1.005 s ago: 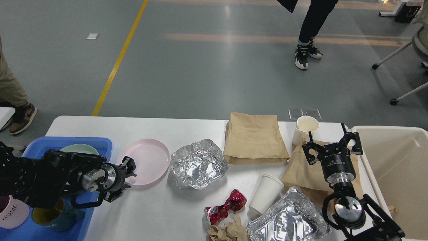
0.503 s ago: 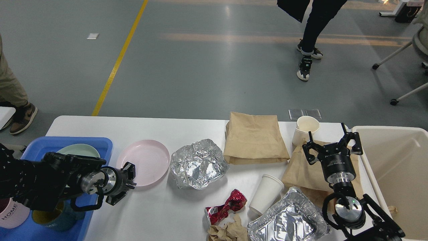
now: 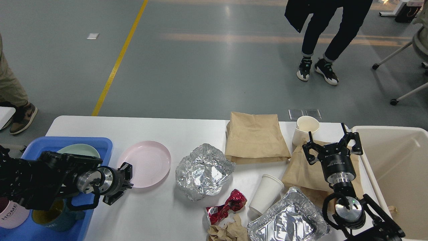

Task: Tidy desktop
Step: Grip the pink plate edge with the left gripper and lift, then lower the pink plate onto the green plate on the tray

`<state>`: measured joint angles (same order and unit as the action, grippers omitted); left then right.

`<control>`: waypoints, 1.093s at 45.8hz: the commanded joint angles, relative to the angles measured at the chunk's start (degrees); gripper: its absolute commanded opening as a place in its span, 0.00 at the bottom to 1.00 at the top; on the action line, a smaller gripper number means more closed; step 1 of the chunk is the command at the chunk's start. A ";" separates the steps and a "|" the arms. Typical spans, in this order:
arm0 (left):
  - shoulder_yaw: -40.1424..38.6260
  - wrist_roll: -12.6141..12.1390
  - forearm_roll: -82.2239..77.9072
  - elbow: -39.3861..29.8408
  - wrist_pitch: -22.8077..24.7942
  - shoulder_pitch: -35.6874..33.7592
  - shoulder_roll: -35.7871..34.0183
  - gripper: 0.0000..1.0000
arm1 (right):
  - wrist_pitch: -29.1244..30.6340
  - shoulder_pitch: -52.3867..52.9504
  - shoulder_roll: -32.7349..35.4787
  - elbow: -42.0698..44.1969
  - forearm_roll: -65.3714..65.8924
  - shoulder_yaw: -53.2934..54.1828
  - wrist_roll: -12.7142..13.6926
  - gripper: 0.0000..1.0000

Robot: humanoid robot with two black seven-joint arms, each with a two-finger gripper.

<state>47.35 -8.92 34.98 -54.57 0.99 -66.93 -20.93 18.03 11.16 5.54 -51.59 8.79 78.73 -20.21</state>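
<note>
The white desktop (image 3: pixel 160 214) holds a pink plate (image 3: pixel 147 162), crumpled foil (image 3: pixel 204 172), two brown paper bags (image 3: pixel 254 136) (image 3: pixel 302 174), two white paper cups (image 3: pixel 306 129) (image 3: pixel 265 194), a foil tray (image 3: pixel 287 221), a crushed red can (image 3: pixel 227 206) and crumpled brown paper (image 3: pixel 227 232). My left gripper (image 3: pixel 126 180) is at the plate's near-left rim; its fingers are dark and I cannot tell if they grip it. My right gripper (image 3: pixel 332 142) is open and empty, over the right bag beside the upright cup.
A blue tray (image 3: pixel 97 144) at the left holds a green bowl (image 3: pixel 78 149) and mugs (image 3: pixel 13 216). A deep beige bin (image 3: pixel 394 160) stands at the right. A person walks on the floor beyond the table; an office chair stands at the far right.
My left gripper has drawn back left and toward me. The plate shifted slightly nearer. The crumpled foil moved right and nearer, off the plate's edge. The right arm has not moved.
</note>
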 commanded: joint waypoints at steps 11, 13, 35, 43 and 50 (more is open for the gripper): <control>8.71 -4.71 0.27 -10.11 5.60 -16.38 -4.99 0.00 | -0.02 0.00 0.00 0.00 0.00 0.02 0.00 1.00; 13.11 -4.62 0.70 -13.71 5.69 -22.61 -4.82 0.00 | -0.02 0.00 0.00 0.00 0.00 0.02 0.00 1.00; 33.68 -4.00 5.45 -39.65 13.50 -66.74 -1.30 0.00 | -0.02 0.00 0.00 0.00 0.00 0.02 0.00 1.00; 35.71 -3.56 7.83 -38.33 17.56 -66.84 -2.00 0.00 | -0.02 0.00 0.00 0.00 0.00 0.02 0.00 1.00; 36.41 -3.91 8.70 -32.01 19.40 -58.77 -7.09 0.00 | -0.02 -0.09 0.00 -0.09 0.00 0.02 0.00 1.00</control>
<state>83.43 -12.52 42.91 -91.24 18.85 -131.37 -24.27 18.02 11.16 5.54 -51.59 8.79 78.75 -20.22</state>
